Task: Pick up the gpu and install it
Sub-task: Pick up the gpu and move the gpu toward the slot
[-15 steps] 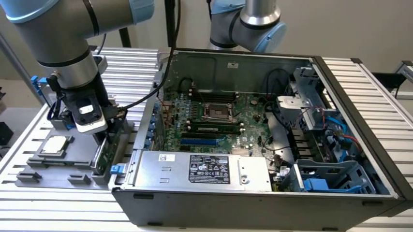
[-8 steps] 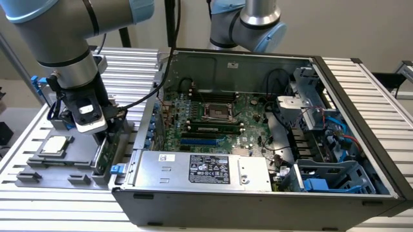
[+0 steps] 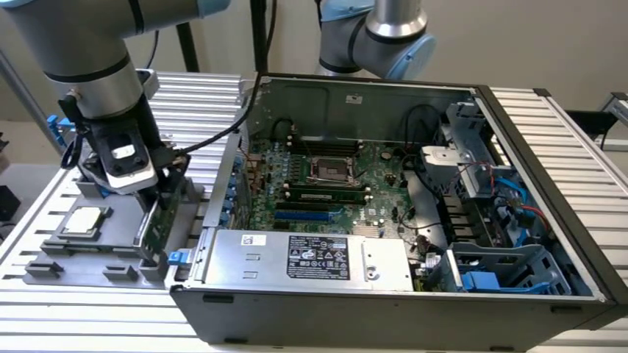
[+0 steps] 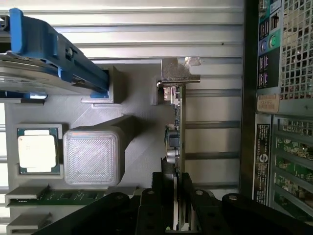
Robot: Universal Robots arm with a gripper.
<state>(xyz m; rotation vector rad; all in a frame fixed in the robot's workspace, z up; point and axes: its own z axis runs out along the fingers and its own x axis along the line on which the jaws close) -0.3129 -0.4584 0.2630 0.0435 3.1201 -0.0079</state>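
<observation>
Two fingers (image 4: 159, 196) of the gripper (image 4: 175, 180) clamp the gpu (image 4: 177, 117) edge-on in its holder (image 4: 137, 147); narrow hold risks tilt, snagging the bracket (image 4: 178, 71).

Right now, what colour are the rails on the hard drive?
The rails are blue; wrist view shows best.

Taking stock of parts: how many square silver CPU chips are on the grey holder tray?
1. The square silver CPU chip sits in a recess of the grey holder tray, beside a raised grey block; the arm may hide others.
</observation>
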